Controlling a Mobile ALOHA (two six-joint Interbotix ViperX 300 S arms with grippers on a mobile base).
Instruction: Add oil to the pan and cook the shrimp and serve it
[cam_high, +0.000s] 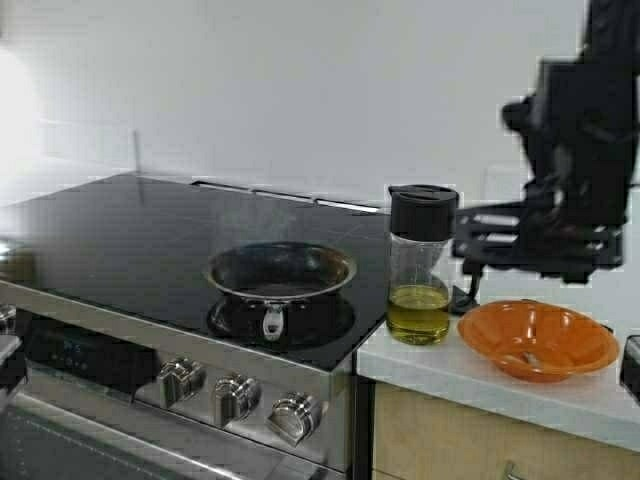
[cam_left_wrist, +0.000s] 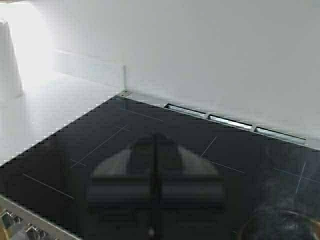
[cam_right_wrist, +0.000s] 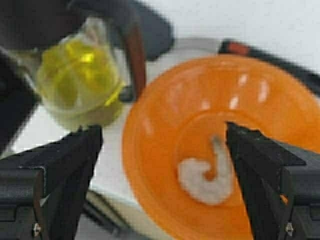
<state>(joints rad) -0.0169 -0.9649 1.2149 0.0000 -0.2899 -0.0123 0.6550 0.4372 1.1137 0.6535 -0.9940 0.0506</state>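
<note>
The pan (cam_high: 280, 272) is sitting on the stovetop (cam_high: 120, 235), handle pointing toward the knobs. The oil (cam_high: 419, 311) is standing upright beside the orange bowl (cam_high: 537, 340). The right gripper (cam_right_wrist: 162, 150) is hovering spread wide over the curled shrimp (cam_right_wrist: 207, 180). The left gripper is closed, in sight in the left wrist view.

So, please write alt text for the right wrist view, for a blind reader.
The open right gripper hovers over an orange bowl that holds one pale curved shrimp. Beside the bowl stands the clear oil jug with yellow-green oil.
</note>
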